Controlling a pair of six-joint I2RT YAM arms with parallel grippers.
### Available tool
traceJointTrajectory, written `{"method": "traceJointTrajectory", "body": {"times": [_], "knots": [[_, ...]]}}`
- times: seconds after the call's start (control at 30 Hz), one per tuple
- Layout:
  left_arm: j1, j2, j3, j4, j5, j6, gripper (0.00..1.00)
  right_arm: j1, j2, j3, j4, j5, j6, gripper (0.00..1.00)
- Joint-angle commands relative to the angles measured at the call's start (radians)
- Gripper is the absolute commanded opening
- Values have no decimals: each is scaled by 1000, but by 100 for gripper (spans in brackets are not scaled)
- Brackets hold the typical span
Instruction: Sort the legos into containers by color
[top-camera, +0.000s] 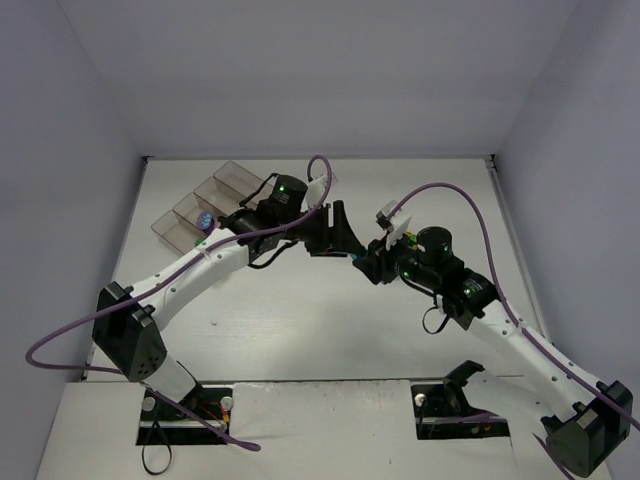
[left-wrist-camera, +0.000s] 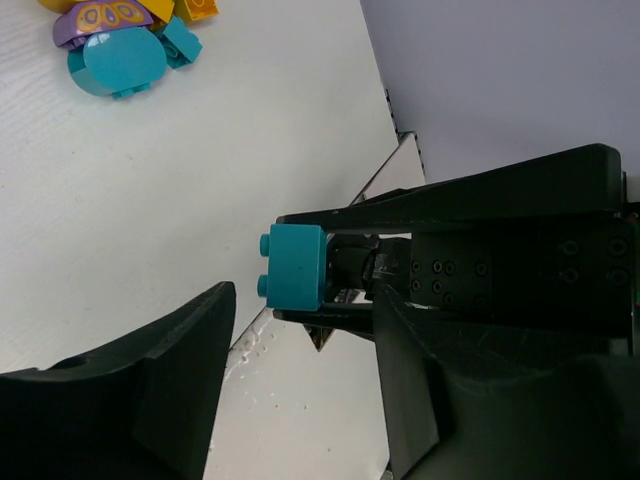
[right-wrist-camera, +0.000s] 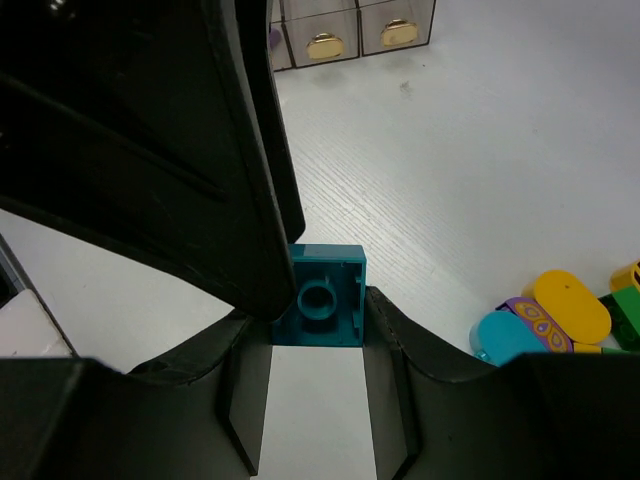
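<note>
At mid-table, above the white table top (top-camera: 300, 330), the two grippers meet tip to tip. Right gripper (right-wrist-camera: 318, 322): jaws narrow, clamped on a teal square plastic brick (right-wrist-camera: 322, 300) with its hollow underside toward the right wrist camera. Left gripper (left-wrist-camera: 305, 298): jaws wide, the brick at the mouth between its fingers (left-wrist-camera: 150, 390). In the right wrist view one left finger overlaps the brick's edge; contact cannot be determined. Four joined clear smoky plastic bins (top-camera: 215, 195) stand at the far left, and one contains a purple piece (top-camera: 205, 220). A loose pile of cyan, purple, yellow and green plastic bricks (right-wrist-camera: 545, 320) lies on the table near the right gripper.
</note>
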Motion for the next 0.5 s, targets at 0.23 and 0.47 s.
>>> {"method": "traceJointTrajectory", "body": {"times": [0.23, 0.47], "knots": [[-15, 28, 33, 102, 14, -24, 38, 14, -10, 4, 70, 5, 13, 1], [-15, 27, 31, 101, 9, -18, 2, 16, -4, 1, 73, 35, 22, 21]]}}
